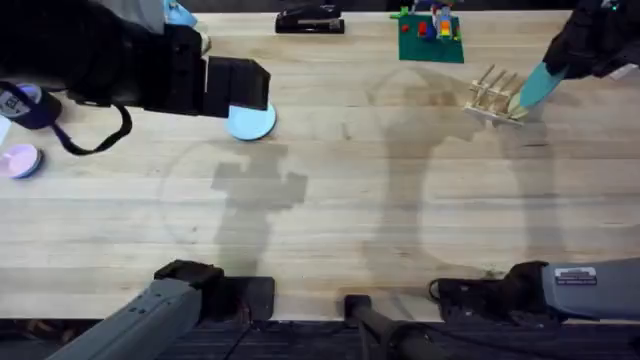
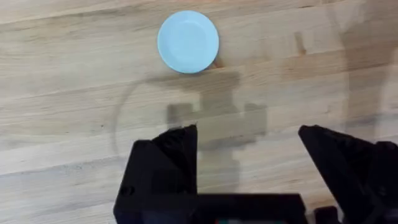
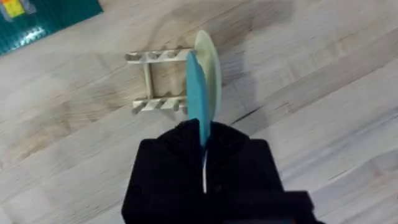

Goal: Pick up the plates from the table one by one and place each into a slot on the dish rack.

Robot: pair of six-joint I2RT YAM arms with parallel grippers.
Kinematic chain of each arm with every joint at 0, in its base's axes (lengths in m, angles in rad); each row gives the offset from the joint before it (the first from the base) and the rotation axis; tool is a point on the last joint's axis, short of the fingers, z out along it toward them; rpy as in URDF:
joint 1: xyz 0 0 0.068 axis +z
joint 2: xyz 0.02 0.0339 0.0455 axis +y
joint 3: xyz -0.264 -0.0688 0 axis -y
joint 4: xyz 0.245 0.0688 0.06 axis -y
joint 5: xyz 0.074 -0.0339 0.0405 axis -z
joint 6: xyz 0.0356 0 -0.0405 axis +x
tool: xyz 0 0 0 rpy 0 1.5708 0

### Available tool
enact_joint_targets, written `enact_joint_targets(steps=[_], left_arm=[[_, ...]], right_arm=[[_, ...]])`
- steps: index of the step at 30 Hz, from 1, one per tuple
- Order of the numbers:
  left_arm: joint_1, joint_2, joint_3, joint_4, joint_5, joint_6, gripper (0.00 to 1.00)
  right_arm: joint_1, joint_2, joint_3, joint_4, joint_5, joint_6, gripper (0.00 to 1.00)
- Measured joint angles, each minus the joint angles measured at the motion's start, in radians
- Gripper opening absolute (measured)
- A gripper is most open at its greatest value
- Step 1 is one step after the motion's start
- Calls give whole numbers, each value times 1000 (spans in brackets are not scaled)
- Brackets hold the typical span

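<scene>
Edgewise over the far right of the light wooden plank bench (image 1: 330, 230), the small round teal plastic plate (image 1: 540, 85) is pinched between the pressed-together black fingers of the right hand (image 3: 204, 134), its lower rim at the end of the small light wooden dish rack of thin upright dowel pegs (image 1: 492, 97). A pale, cream-coloured plate (image 3: 211, 68) appears to stand already in the rack's end slot, just beside the teal one; whether the two touch cannot be told.

The risk, judged from this, is a crowded entry: the teal plate hangs tilted in the overhead view and sits at the rack's very end, so a lowering that runs off line could strike a dowel top or the cream plate, skate off outside the rack, or push the light rack across the bench. Letting go before the rim is seated between pegs would likely let the plate topple flat.

Well apart on the left, the left hand (image 2: 249, 146) hovers with its black fingers spread wide, holding nothing and touching nothing. The small round light blue plastic plate (image 2: 188, 42) lies flat on the bench ahead of it, not yet picked up.
</scene>
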Motion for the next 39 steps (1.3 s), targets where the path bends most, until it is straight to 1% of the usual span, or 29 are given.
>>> enact_joint_targets(steps=[10, 21, 39], left_arm=[[0, 0, 0, 0, 0, 0, 995], [0, 0, 0, 0, 0, 0, 995], [0, 0, 0, 0, 0, 0, 995]], right_arm=[[-13, 2, 0, 1, 0, -11, 29], [-13, 59, 10, 7, -18, -16, 29], [-13, 73, 10, 47, -40, -27, 29]])
